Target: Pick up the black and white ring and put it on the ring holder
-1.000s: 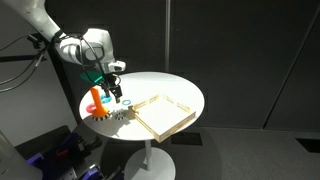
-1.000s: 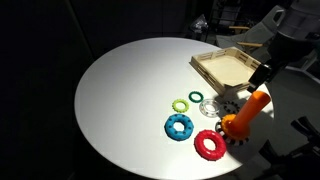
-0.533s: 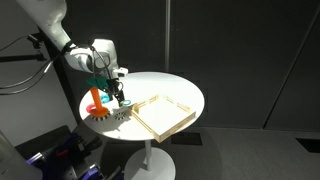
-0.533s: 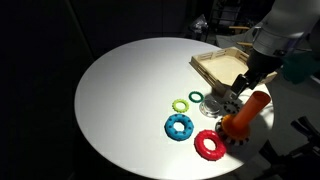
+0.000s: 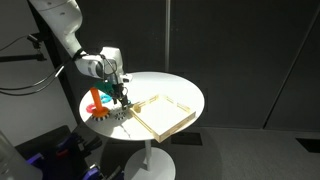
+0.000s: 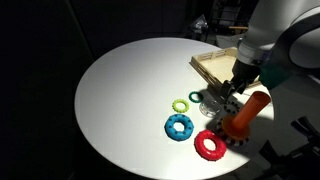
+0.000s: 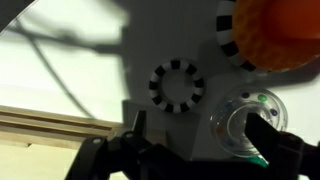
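Black and white ring (image 7: 178, 88) flat beside ring holder (image 7: 272, 35); gripper (image 7: 196, 128) spread, low over it

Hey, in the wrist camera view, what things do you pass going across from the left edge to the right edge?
wooden tray → black and white ring → ring holder

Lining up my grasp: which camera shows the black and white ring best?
Wrist view: the black and white ring lies whole, its segments clear. In both exterior views the gripper sits over that spot and the ring shows less clearly.
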Available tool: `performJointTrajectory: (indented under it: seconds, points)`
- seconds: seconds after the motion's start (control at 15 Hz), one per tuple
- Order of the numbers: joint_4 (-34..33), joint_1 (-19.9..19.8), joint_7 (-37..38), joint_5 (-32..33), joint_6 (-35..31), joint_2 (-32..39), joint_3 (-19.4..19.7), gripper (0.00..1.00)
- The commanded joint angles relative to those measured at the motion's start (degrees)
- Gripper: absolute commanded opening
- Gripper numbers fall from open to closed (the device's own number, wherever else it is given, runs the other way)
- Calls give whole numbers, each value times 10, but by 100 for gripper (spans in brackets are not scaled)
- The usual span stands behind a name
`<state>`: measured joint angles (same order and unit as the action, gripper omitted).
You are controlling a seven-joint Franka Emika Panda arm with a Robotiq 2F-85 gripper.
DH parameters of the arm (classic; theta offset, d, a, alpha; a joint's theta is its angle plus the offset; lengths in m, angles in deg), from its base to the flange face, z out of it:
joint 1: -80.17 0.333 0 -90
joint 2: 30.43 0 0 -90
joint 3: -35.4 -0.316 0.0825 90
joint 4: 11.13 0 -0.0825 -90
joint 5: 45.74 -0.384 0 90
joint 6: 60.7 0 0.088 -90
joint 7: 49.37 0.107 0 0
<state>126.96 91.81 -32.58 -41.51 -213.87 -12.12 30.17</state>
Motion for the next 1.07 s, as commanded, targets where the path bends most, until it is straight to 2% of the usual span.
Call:
performJointTrajectory:
  seconds: [0.0,0.13,1.0]
  points:
    - [-34,19,19,9,-2,35,16,100]
    - [-19,14,-2,-3,1,24,12,100]
    - [-22,21,10,1,2,22,17,100]
